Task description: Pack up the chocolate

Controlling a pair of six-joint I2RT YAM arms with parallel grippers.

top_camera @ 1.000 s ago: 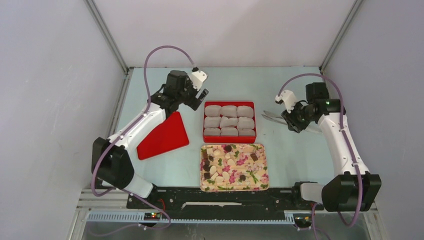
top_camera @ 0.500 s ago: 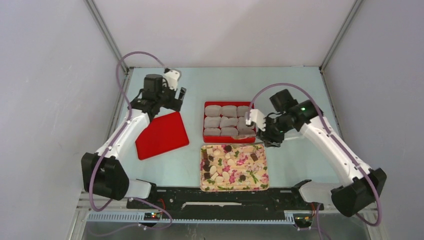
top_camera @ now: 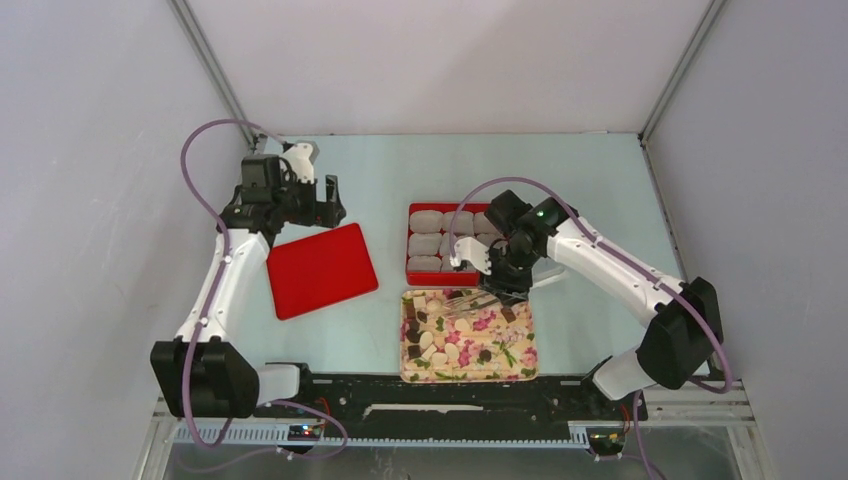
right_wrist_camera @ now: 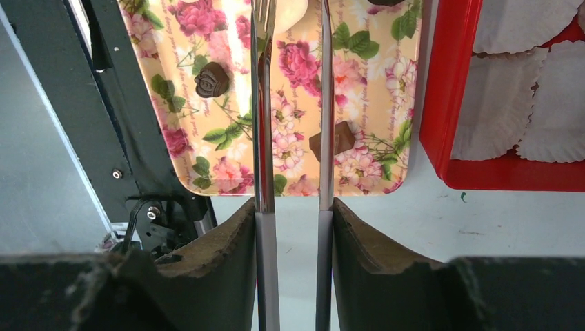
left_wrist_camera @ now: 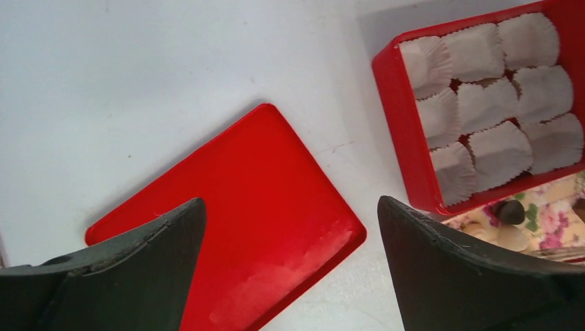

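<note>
Two slim steel blades are what you steer now: the right gripper (right_wrist_camera: 293, 217) is clamped on the handles of the tongs (right_wrist_camera: 262, 103), whose tips stand a little apart over the floral tray (right_wrist_camera: 407, 117). The chocolate (right_wrist_camera: 336, 140) lies scattered on that tray, and the paper cups (left_wrist_camera: 483, 103) in the red box (left_wrist_camera: 397, 117) just beside it look empty. Pick a piece that sits apart from its neighbours (the dark square under one blade looks a fair choice), bring the tips down either side of it, and close gently; too hard a squeeze would likely dent it or flick it away. Polished metal on smooth chocolate should be slippery, so favour the flat sides of a square piece over a rounded cream dome. The cups are thin, crinkled and light, and probably shift if nudged, so release from just above. The left gripper (left_wrist_camera: 290, 201) hangs spread wide over the glossy red lid (left_wrist_camera: 255, 227), holding nothing.
</note>
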